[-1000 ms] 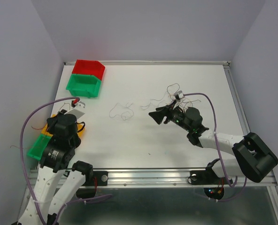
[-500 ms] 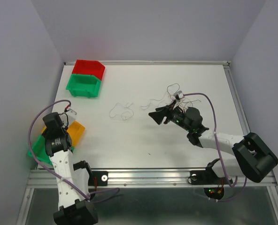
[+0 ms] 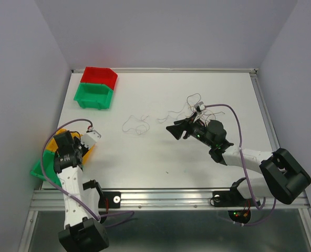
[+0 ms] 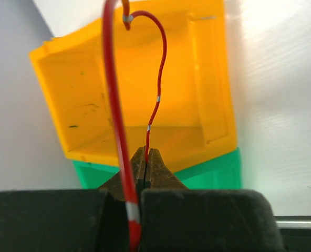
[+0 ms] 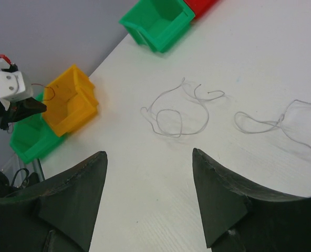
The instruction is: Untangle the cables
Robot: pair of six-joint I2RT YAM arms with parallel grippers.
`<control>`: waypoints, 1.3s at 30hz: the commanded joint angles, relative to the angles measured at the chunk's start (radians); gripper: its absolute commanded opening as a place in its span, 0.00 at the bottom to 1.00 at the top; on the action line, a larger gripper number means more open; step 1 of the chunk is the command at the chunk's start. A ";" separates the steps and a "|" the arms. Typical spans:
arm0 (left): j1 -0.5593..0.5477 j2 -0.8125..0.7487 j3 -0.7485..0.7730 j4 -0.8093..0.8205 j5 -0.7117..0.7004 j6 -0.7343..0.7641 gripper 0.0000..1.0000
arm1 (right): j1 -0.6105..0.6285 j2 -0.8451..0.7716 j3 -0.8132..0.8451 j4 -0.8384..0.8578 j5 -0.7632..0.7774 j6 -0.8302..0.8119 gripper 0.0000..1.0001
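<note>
Pinching red cable (image 4: 153, 113) above yellow bin (image 4: 213, 89): left pincer (image 4: 146, 153), wrist-view detail.

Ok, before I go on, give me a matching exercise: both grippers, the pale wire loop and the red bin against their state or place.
Things:
1. left gripper
2. right gripper
3. whitish-grey wire
4. red bin

States or places:
A. at the far left corner of the table, next to a green bin
B. open, holding nothing
C. lying loose on the table
D. shut on a red wire, by the yellow bin

Pairs: 1-D, 2-B, 3-C, 4-A
</note>
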 commanded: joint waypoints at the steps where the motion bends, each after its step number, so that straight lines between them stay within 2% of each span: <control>1: 0.018 -0.044 -0.038 -0.096 0.066 0.081 0.00 | 0.009 -0.013 0.046 0.030 -0.015 0.001 0.71; 7: 0.019 -0.113 -0.021 -0.107 0.052 0.034 0.00 | 0.009 -0.017 0.043 0.028 -0.018 0.003 0.71; 11: 0.027 -0.134 -0.067 0.011 -0.136 -0.044 0.00 | 0.010 -0.024 0.043 0.028 -0.016 0.004 0.71; 18: 0.033 -0.210 -0.108 0.021 -0.222 -0.029 0.00 | 0.010 -0.027 0.043 0.030 -0.018 0.004 0.71; 23: 0.031 -0.230 -0.192 0.065 -0.290 0.008 0.00 | 0.010 -0.031 0.042 0.028 -0.019 0.007 0.71; 30: 0.034 -0.136 -0.263 0.128 -0.296 0.032 0.00 | 0.009 -0.027 0.043 0.028 -0.016 0.004 0.71; 35: 0.034 -0.058 -0.228 0.163 -0.235 0.022 0.00 | 0.010 -0.019 0.046 0.028 -0.019 0.004 0.71; 39: 0.034 0.078 -0.217 0.296 -0.226 0.025 0.00 | 0.010 -0.011 0.048 0.027 -0.018 0.003 0.71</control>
